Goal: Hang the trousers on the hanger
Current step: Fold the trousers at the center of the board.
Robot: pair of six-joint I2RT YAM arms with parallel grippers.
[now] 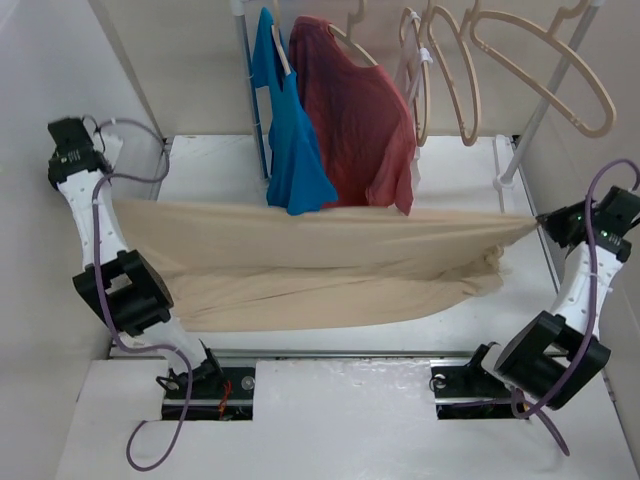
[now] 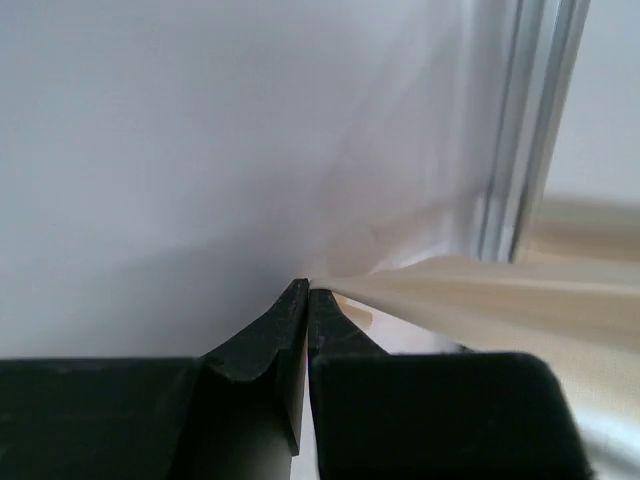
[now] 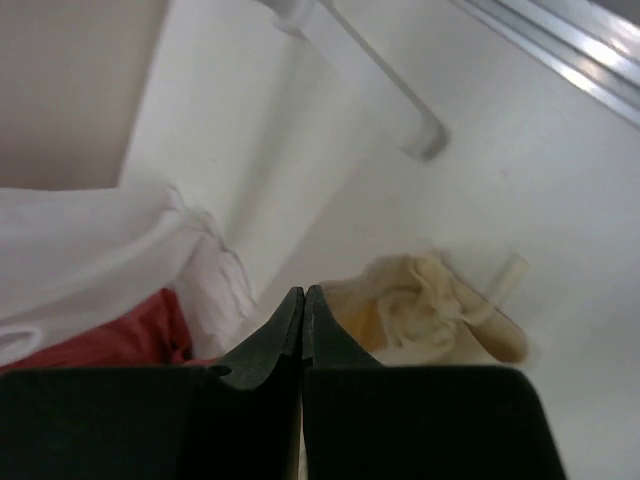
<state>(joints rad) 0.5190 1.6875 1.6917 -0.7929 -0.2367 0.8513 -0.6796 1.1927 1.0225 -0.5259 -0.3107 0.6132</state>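
- Left wrist view: your left tool (image 2: 305, 292) is pressed together at the tips and pinches one end of the trousers (image 2: 500, 300). The beige cloth runs away from the tips toward 3 o'clock in a flat, tight band, so it looks under pull.
- Right wrist view: your right tool (image 3: 303, 295) is pressed together as well. A crumpled knot of the same cloth sits just at 3 o'clock of the tips; the actual bite is hidden, but the top view shows the cloth drawn to a point at this tool, so I judge it pinches the other end.
- Beyond those tips you see the red T-shirt (image 3: 100, 345) at 8 o'clock under a white garment (image 3: 90, 250), and the rack pole (image 3: 370, 90) at 12 o'clock.
- From the top external camera, the tools stand at 9 and 3 o'clock, well apart. That is why the upper edge is pulled into a nearly straight line while the rest sags to the desk (image 1: 210, 160) at 6 o'clock.
- Holding it spread like this likely serves to give you a long, clean edge to drape over a bar.
- The hanger (image 1: 603, 118) hangs bare at 1 o'clock, apart from the trousers, beside other bare hangers.
- A blue garment (image 1: 290, 140) and the red shirt hang at 12 o'clock, just behind the stretched edge; lifting could snag them.
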